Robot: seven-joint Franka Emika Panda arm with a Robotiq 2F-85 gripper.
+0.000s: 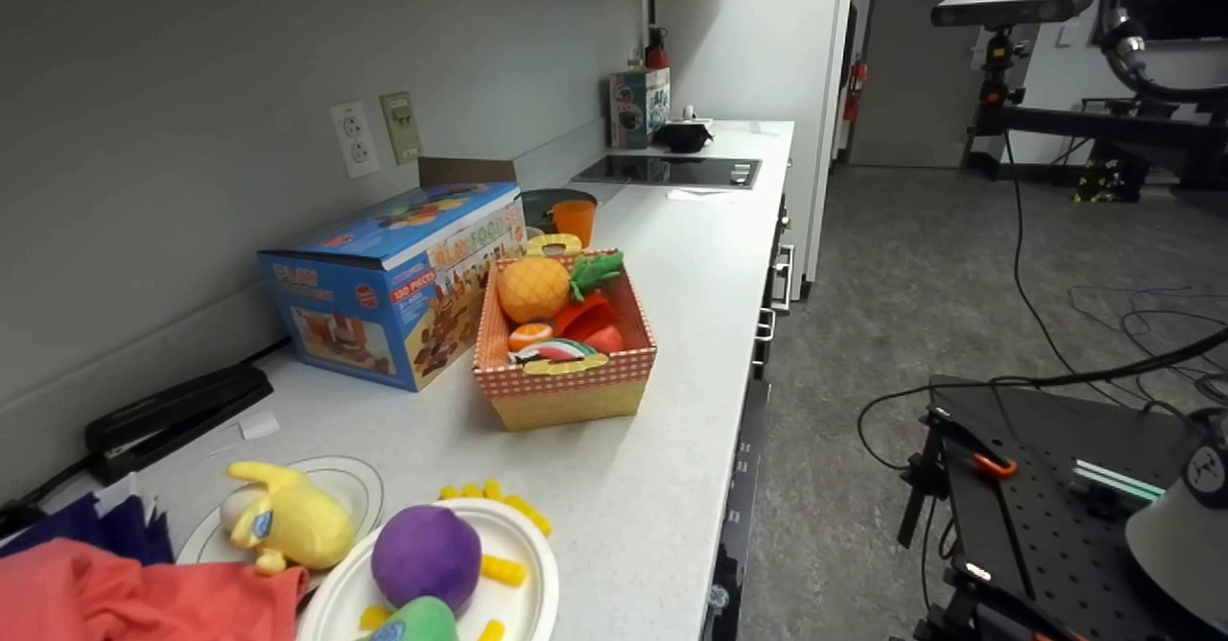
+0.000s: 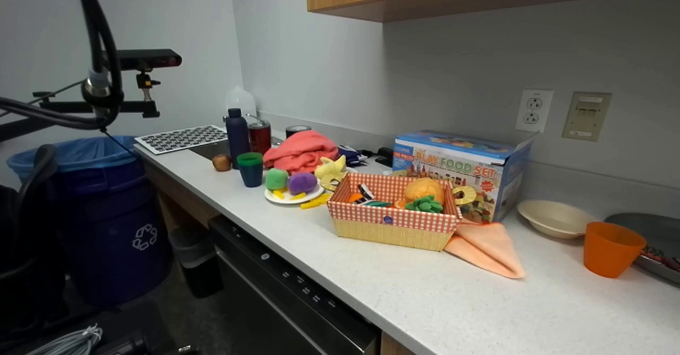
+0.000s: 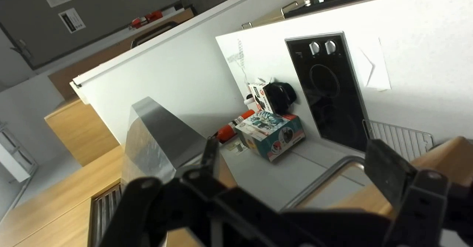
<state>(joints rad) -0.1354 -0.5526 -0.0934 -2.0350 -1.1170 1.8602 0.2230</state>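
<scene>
A metal handle (image 3: pixel 327 176) is seen btwn the wide-parted jaws of the gripper (image 3: pixel 293 142) in wrist view; its lower end's hidden, no grip's shown, contact can't be told. Beyond: box (image 3: pixel 271 132), wire rack (image 3: pixel 401 134) partly blocked. In an ext. view, arm base (image 1: pixel 1185 545) is cut off.

In an exterior view, from close above, the worktop (image 1: pixel 693 286) recedes to the cooktop (image 1: pixel 657 170); in an exterior view, the opposite way, toward the recycling bin (image 2: pixel 106 243). Both share the gingham basket (image 1: pixel 566 411). The wrist view, rolled, faces the cooktop past the pincer (image 3: pixel 295 158).
</scene>
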